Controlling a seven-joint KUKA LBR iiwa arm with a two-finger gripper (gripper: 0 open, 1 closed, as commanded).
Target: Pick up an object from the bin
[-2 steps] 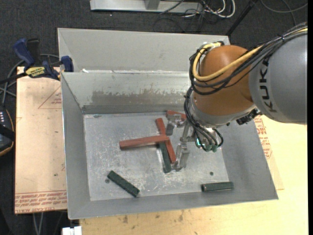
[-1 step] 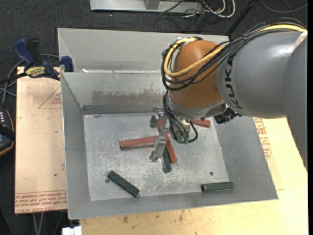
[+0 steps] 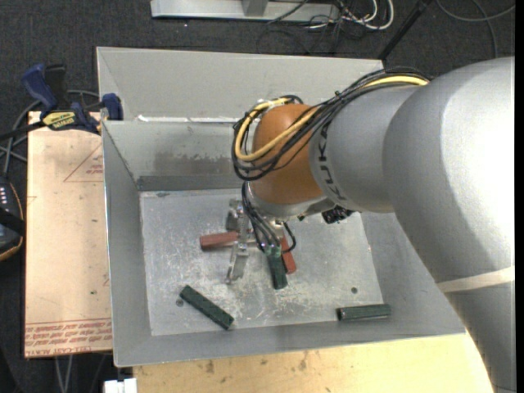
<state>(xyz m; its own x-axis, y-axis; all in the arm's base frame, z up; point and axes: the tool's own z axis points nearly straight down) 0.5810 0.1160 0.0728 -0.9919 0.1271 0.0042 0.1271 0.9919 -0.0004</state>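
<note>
The gripper (image 3: pixel 255 262) is hanging low over the scratched grey bin floor (image 3: pixel 172 244), with a red-brown flat stick (image 3: pixel 217 240) lying just left of it. Whether it is spread or pinching, I cannot tell. Dark carpet (image 3: pixel 49 23) is surrounding the bin.

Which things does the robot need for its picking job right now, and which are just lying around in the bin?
For the job:
- the gripper, low over the middle of the bin
- the reddish-brown block, close beside it on the view's left

Just lying about:
- the left green bar, towards the view's lower left
- the right green bar, towards the view's lower right
</note>
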